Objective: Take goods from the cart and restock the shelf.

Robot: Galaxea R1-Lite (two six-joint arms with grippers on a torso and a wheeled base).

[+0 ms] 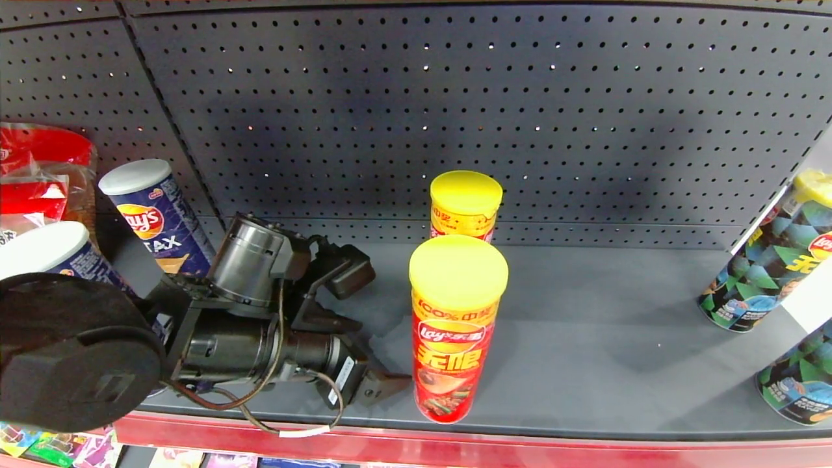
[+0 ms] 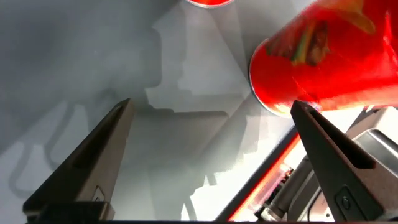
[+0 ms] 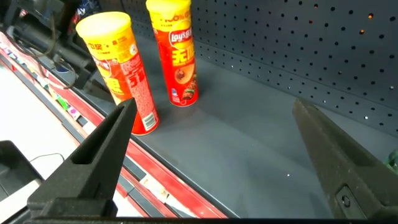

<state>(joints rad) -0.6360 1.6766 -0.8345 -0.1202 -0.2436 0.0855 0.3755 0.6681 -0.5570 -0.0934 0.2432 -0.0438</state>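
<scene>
Since the front can (image 1: 455,325) and rear can (image 1: 465,205) stand upright on the shelf (image 1: 585,338), restocking looks partly done. The left gripper (image 1: 380,351), beside the front can, and the right gripper (image 3: 214,109) both gape empty, with bare shelf to fill.

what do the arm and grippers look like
The left arm has black housings, a grey metal cylinder, a round black cap, thin looping cables with a white tag. The left gripper and right gripper each have two dark, wedge-shaped fingers tapering to points.
</scene>
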